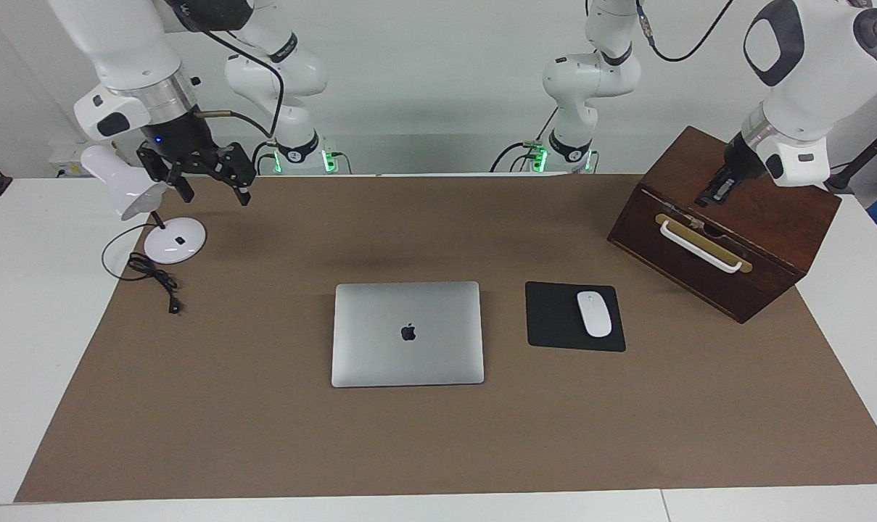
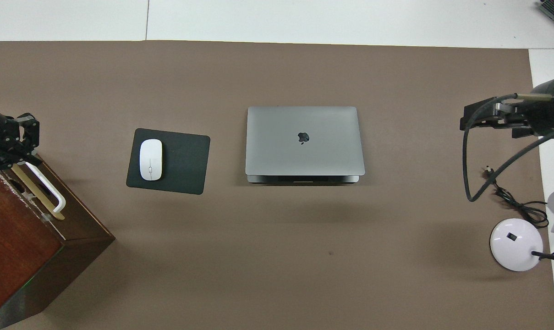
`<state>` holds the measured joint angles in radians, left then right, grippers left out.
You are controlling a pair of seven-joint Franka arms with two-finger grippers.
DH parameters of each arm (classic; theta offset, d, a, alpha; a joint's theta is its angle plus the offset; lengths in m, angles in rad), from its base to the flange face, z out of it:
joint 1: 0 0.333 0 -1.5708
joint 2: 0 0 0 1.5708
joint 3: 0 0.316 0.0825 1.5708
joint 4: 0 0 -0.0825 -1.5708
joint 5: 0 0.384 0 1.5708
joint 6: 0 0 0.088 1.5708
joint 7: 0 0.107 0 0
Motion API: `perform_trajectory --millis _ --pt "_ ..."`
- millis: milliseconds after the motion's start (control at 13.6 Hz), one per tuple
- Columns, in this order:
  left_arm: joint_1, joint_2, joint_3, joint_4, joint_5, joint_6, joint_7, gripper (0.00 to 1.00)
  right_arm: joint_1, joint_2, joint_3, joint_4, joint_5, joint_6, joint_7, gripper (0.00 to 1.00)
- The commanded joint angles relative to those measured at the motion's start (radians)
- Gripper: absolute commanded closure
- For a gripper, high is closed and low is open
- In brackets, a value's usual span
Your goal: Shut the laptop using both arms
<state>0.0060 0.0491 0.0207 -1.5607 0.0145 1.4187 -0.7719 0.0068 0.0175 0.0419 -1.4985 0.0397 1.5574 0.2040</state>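
Silver-grey laptop (image 1: 407, 333) with dark logo, black mouse pad (image 1: 558, 317), white mouse (image 1: 594, 314), brown mat (image 1: 438, 442)

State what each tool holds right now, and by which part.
Nothing is held. The left tool hangs over the wooden box; the right tool hangs over the mat by the lamp. The laptop lies shut.

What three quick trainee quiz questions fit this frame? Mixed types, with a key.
1. True or false: the laptop stands open with its screen showing.
2. Which arm's gripper is over the wooden box?
3. The white mouse lies on: A the laptop; B the black mouse pad; C the wooden box.

Key
1. False: the lid is down, logo up.
2. The left gripper.
3. B.
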Motion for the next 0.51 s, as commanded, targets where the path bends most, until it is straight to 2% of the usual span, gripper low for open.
perform_trajectory --millis 0,73,147,294,440 --pt "0.026 -0.052 -0.005 -0.082 0.015 -0.009 0.043 0.77 -0.033 -0.027 0.015 -0.009 0.020 -0.037 -0.029 0.00" --pt "0.047 -0.087 -0.005 -0.129 0.015 0.008 0.077 0.61 -0.034 -0.034 0.015 -0.009 0.020 -0.052 -0.029 0.00" --pt "0.046 -0.087 -0.007 -0.122 0.016 0.022 0.094 0.01 -0.036 -0.036 0.015 -0.011 0.017 -0.068 -0.029 0.00" --pt "0.035 -0.087 -0.007 -0.122 0.016 0.031 0.091 0.00 -0.050 -0.041 0.015 -0.028 0.012 -0.071 -0.040 0.00" --pt "0.029 -0.092 -0.013 -0.114 0.018 0.052 0.213 0.00 -0.056 -0.053 0.013 -0.045 0.006 -0.069 -0.055 0.00"
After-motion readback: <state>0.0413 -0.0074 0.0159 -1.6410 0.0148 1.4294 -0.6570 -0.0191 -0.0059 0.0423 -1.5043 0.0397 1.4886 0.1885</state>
